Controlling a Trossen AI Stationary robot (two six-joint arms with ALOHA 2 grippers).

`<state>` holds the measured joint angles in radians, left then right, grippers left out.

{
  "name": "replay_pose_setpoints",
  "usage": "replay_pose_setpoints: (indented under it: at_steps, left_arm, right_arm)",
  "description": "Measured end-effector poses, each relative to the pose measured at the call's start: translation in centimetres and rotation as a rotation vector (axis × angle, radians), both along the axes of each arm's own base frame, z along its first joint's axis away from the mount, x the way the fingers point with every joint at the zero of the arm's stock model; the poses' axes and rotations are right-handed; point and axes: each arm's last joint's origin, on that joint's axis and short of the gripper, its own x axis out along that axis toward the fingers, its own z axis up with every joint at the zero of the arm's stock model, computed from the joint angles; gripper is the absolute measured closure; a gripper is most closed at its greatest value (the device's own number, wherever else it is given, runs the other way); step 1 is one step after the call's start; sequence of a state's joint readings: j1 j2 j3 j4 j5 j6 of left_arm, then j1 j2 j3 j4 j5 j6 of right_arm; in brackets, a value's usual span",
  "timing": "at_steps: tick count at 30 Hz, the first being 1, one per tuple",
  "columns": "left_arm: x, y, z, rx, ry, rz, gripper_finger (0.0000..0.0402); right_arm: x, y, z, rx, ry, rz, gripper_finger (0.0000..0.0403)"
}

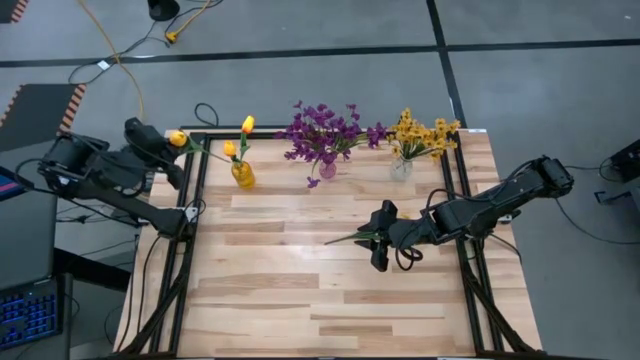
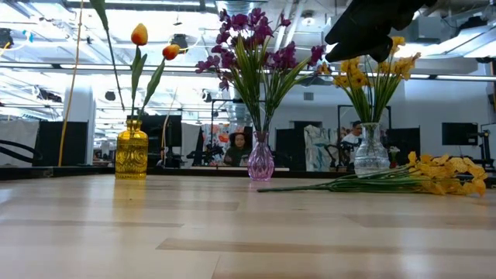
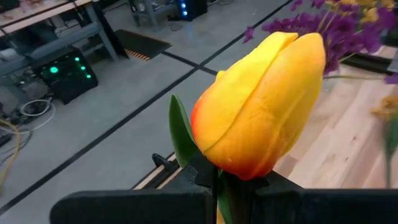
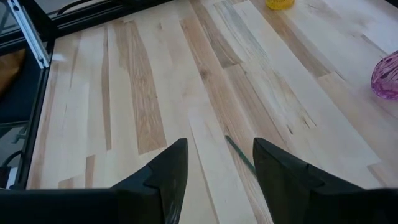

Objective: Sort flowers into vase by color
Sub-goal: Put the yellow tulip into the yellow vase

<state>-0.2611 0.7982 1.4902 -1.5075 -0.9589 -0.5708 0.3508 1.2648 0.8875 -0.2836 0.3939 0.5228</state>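
Observation:
My left gripper (image 1: 172, 143) is at the table's far left corner, shut on an orange-yellow tulip bud's stem (image 3: 261, 106). The yellow vase (image 1: 243, 176) beside it holds two tulips (image 2: 139, 35). Purple flowers (image 1: 325, 132) stand in the pink vase (image 2: 260, 159). Yellow flowers (image 1: 420, 135) stand in the clear vase (image 2: 371, 151). A yellow sprig (image 2: 434, 174) lies flat on the table at right. My right gripper (image 4: 221, 165) hangs open above the sprig's thin green stem (image 4: 239, 155), with one finger on either side of the stem. My left gripper pinches the tulip's green stem (image 3: 222, 190) between its two fingers, right under the bud. The bud stands out beyond the fingertips, clear of the table. The long stem (image 1: 205, 150) slants away toward the yellow vase; I cannot tell whether its end is in the mouth.
Black frame rails (image 1: 200, 200) run along the table's left, far and right edges. The three vases stand in a row along the far edge. The near half of the wooden top (image 1: 300, 310) is bare. A person (image 2: 238, 147) sits in the room beyond.

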Motion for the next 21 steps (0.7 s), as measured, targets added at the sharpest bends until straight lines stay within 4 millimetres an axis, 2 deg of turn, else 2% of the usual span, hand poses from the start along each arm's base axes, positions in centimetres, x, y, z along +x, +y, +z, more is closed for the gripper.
replay_pose_setpoints:
  at_steps: [9, 21]
  left_arm:
    - [1.1, -0.3, -1.7, 0.016, 0.055, 0.022, 0.04]
    - [1.5, -0.4, -1.5, 0.017, 0.011, 0.021, 0.04]
  right_arm:
    - [0.0, 0.0, 0.0, 0.0, 0.0, 0.0, 0.0196]
    - [0.0, 0.0, 0.0, 0.0, 0.0, 0.0, 0.0196]
